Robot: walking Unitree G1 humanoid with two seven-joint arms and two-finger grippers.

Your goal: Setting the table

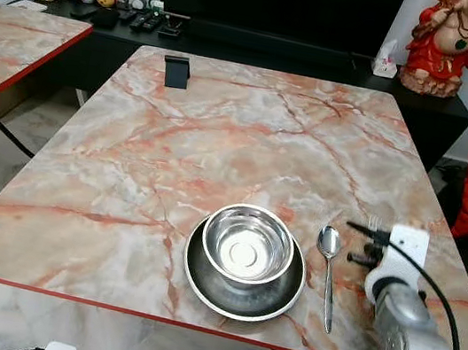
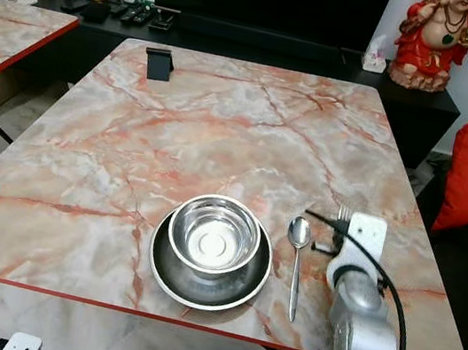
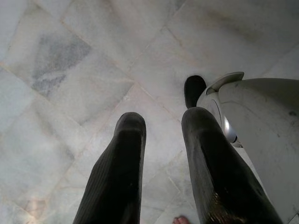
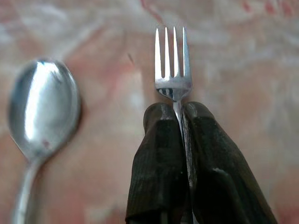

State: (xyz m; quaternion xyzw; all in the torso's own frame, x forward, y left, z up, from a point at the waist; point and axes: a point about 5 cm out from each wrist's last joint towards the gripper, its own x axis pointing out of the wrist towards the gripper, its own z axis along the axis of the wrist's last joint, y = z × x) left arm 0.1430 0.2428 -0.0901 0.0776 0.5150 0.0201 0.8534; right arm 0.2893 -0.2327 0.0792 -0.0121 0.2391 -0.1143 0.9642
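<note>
1. The right claw (image 4: 180, 109) is clamped tight on the fork (image 4: 173, 65), low over the bench (image 1: 224, 128) just right of the spoon (image 1: 326, 271); lower it flat and parallel to the spoon before letting go.
2. Fork tines point away from the robot; its long axis runs alongside the spoon's, beside the bowl (image 1: 247, 245) on its plate (image 1: 198, 281).
3. The left claw (image 3: 161, 130) hangs idle over the floor, fingers parted, empty.
</note>
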